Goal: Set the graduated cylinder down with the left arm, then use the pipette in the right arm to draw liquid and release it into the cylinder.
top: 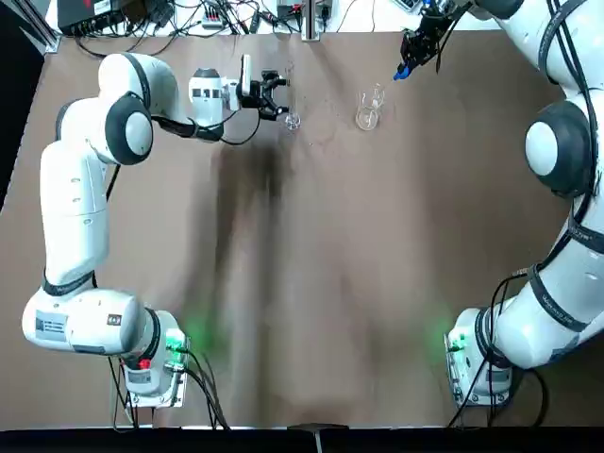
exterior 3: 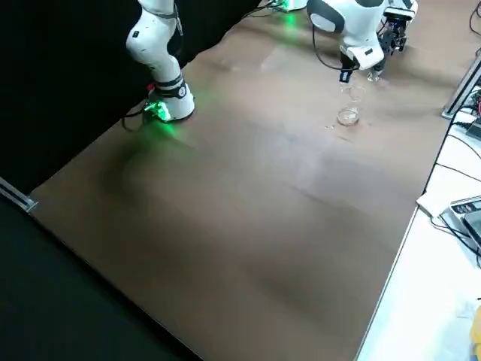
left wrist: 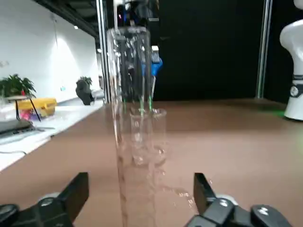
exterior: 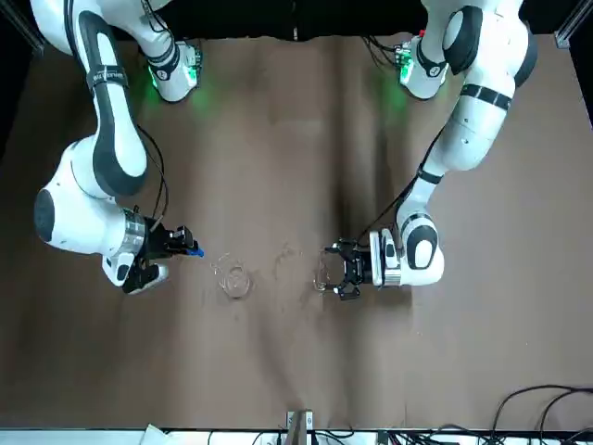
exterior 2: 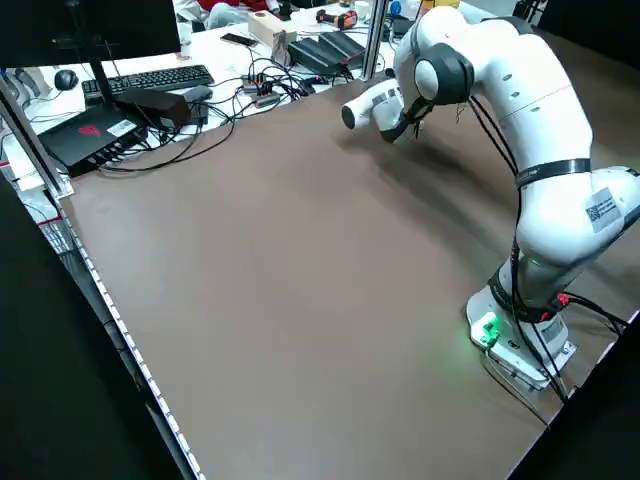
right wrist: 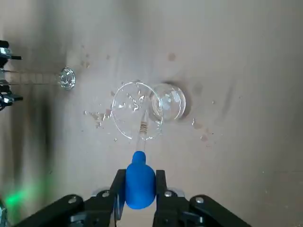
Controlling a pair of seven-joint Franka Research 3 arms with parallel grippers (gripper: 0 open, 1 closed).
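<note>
The graduated cylinder (top: pixel 290 106) stands upright on the brown table at the far middle. My left gripper (top: pixel 274 95) sits level beside it, open. In the left wrist view the cylinder (left wrist: pixel 127 118) rises between the two spread fingers (left wrist: pixel 78 191), touching neither. A short clear beaker (top: pixel 368 108) stands to its right. My right gripper (top: pixel 415 45) hovers beyond the beaker, shut on the pipette (top: pixel 402 72). Its blue bulb (right wrist: pixel 139 182) is pinched in the right gripper (right wrist: pixel 138 176), and the thin stem points down over the beaker (right wrist: pixel 136 117).
Droplets (right wrist: pixel 97 116) speckle the table around the beaker. Cables and electronics (top: pixel 189 14) line the far edge, with a keyboard (exterior 2: pixel 150 78) on the side desk. Both arm bases (top: pixel 151 363) (top: pixel 481 363) stand at the near edge, with wide brown tabletop (top: pixel 321 283) between.
</note>
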